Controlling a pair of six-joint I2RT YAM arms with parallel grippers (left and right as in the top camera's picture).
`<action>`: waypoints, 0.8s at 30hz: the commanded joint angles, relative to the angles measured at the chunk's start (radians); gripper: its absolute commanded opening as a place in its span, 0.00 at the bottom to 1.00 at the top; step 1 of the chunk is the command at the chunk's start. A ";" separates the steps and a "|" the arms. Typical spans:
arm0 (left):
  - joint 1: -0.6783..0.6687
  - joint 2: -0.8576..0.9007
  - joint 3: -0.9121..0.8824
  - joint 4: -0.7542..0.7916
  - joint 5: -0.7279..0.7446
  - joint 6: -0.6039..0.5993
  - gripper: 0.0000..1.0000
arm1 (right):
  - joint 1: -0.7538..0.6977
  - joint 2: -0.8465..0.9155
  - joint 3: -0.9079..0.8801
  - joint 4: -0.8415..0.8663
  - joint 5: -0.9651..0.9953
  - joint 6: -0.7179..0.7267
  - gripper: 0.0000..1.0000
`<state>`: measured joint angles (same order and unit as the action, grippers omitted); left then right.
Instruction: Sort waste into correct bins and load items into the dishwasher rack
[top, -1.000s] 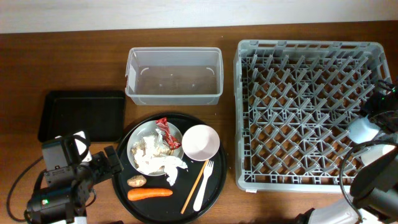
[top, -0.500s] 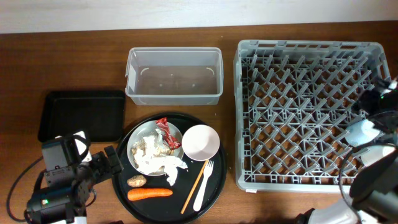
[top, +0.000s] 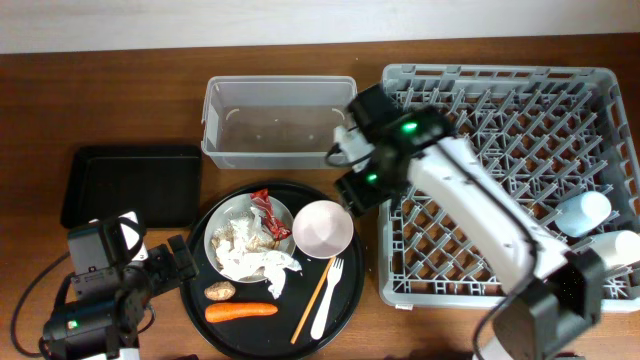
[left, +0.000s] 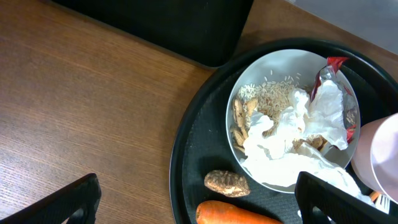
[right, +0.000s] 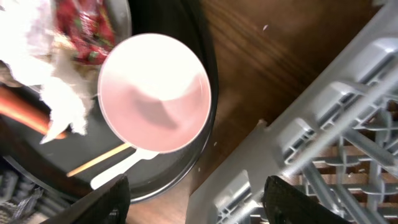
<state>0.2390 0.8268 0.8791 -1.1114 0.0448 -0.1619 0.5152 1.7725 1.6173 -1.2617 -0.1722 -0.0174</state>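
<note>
Swinging across from the far right side of the dishwasher rack (top: 500, 72), the right gripper (right: 196, 193) now hangs over the rack's left edge. Its fingers are apart and empty, and its camera looks straight down on the small white bowl (top: 322, 229) on the round black tray (top: 345, 290). The light blue cup (top: 583, 212) lies free in the rack's right side, so I judge that item loaded and the bowl next. The left gripper (left: 198, 186) is unmoved beside the tray, fingers wide apart on nothing; the white plate (top: 212, 240) still carries tissue, red wrapper and rice.

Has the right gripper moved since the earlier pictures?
Yes. The right gripper swung left across the dishwasher rack, from its right edge to its left edge, near the small white bowl.
</note>
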 joint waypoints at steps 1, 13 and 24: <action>0.006 -0.002 0.019 -0.001 -0.007 -0.009 0.99 | 0.062 0.110 -0.011 0.023 0.129 0.144 0.69; 0.006 -0.002 0.019 -0.001 -0.007 -0.009 0.99 | 0.113 0.185 -0.253 0.335 0.096 0.228 0.38; 0.006 -0.002 0.019 0.000 -0.007 -0.009 0.99 | 0.098 0.026 -0.116 0.207 0.333 0.248 0.04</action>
<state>0.2390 0.8268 0.8791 -1.1118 0.0448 -0.1623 0.6228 1.8965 1.4067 -1.0187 0.0219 0.2253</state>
